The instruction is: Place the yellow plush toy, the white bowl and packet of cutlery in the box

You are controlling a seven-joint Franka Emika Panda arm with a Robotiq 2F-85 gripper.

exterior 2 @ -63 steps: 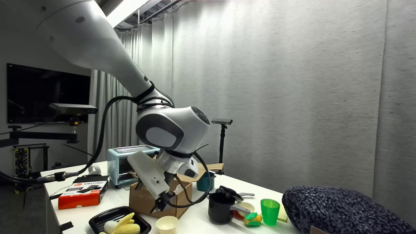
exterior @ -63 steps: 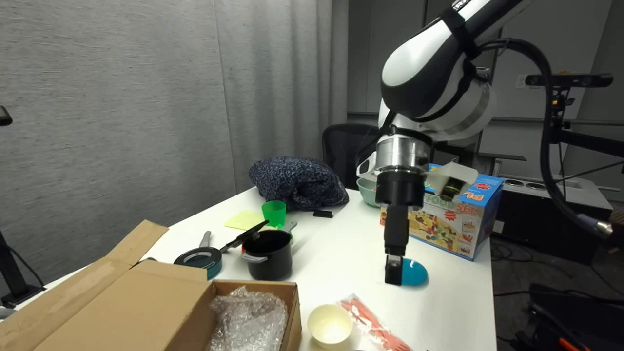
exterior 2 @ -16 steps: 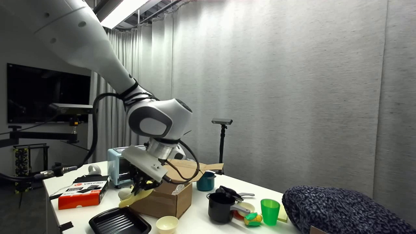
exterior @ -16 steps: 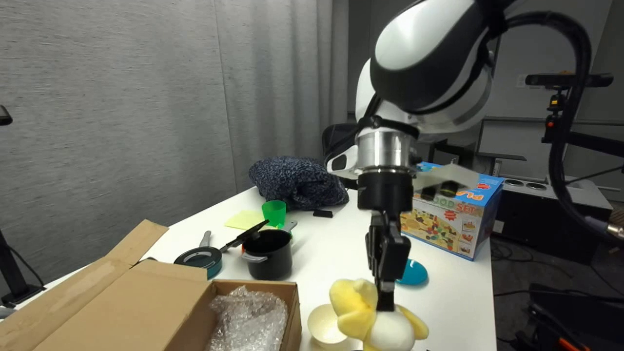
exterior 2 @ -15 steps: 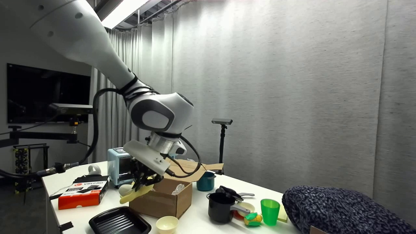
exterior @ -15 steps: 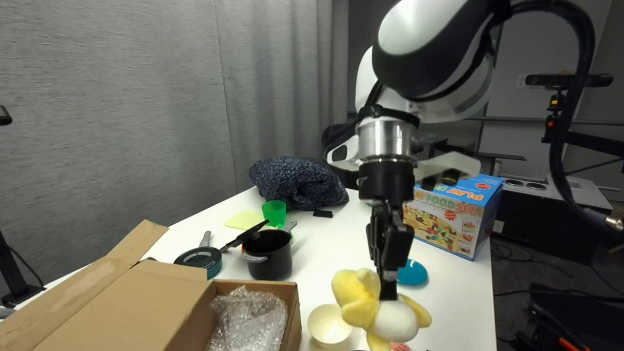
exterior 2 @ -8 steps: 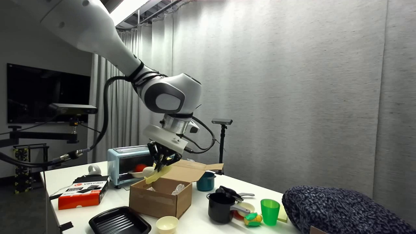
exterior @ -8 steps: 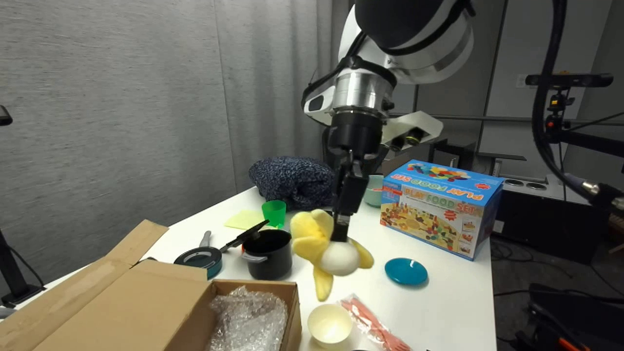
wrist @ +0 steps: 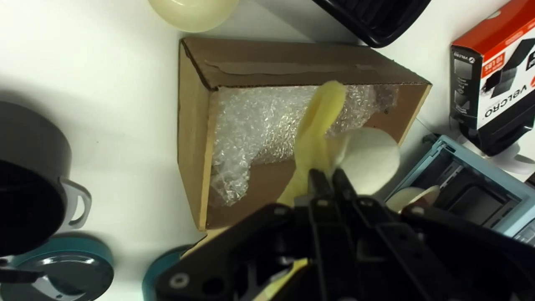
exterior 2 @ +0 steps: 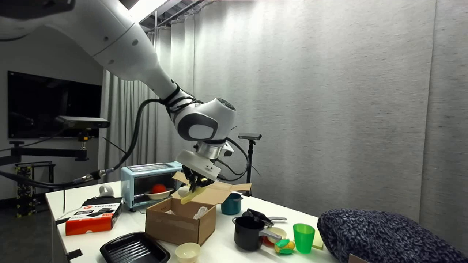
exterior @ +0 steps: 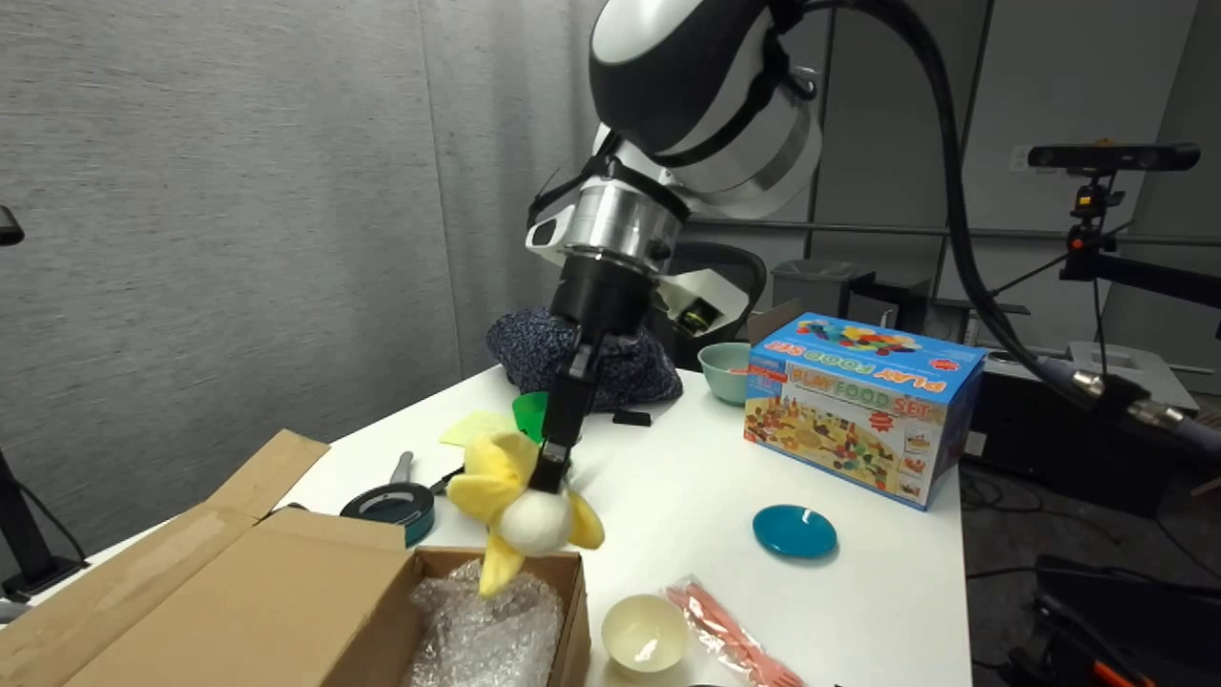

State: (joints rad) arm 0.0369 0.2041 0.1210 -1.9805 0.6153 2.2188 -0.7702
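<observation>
Now the gripper [wrist: 328, 173], nearly closed, pinches the plush toy [exterior: 532, 521] above the box [exterior 2: 172, 228]. The bowl [exterior: 646, 634] and cutlery [exterior: 731, 636] lie outside.

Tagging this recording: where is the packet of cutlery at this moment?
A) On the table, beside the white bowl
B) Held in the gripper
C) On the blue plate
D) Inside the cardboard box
A: in an exterior view the packet of cutlery lies on the table beside the white bowl, while in the wrist view the gripper pinches the yellow plush toy instead.
</observation>
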